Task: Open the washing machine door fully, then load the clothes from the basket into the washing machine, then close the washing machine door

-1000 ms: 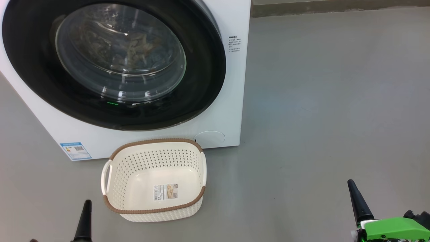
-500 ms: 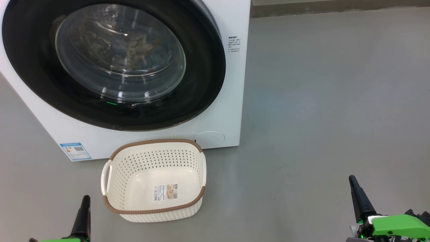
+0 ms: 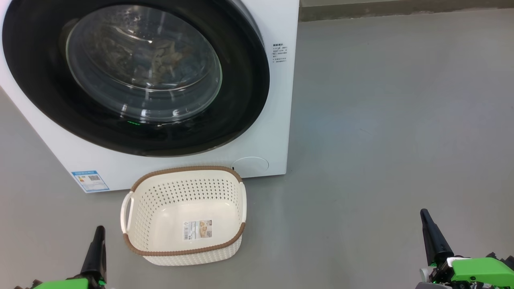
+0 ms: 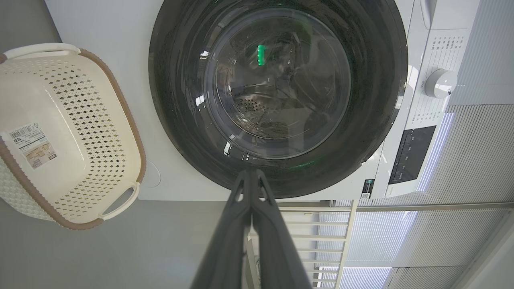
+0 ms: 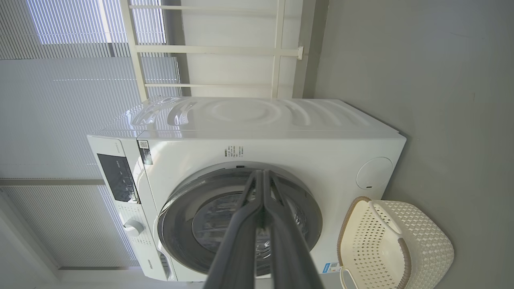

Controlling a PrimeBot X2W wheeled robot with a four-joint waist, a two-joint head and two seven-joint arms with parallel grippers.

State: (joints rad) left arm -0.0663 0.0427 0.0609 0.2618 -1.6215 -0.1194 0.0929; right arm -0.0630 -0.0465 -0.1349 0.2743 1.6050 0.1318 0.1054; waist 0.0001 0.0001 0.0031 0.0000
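Observation:
The washing machine (image 3: 277, 120) stands on the floor with its round black washing machine door (image 3: 241, 80) shut flat against the front. Crumpled pale clothes (image 3: 160, 56) show dimly behind the glass bowl. The cream basket (image 3: 184, 168) sits on the floor just before the machine, holding nothing but its label sticker. My left gripper (image 3: 99, 229) is shut, low at the left beside the basket. My right gripper (image 3: 423, 212) is shut, low at the right over bare floor. The left wrist view has the left gripper (image 4: 252, 173), shut, pointing at the door's (image 4: 176, 100) rim, with the basket (image 4: 120, 100) to its left. In the right wrist view, the right gripper (image 5: 263, 173) is shut before the machine (image 5: 281, 140).
Grey floor (image 3: 381, 120) stretches wide to the right of the machine. A round hatch (image 3: 251, 165) sits at the machine's lower corner behind the basket. A control panel and dial (image 4: 439, 83) lie beside the door. White railing (image 5: 277, 50) and window blinds stand behind the machine.
The left fingertips have crept a little up and to the left in the head view, and the right fingertips have drifted slightly right. Door and basket are unmoved.

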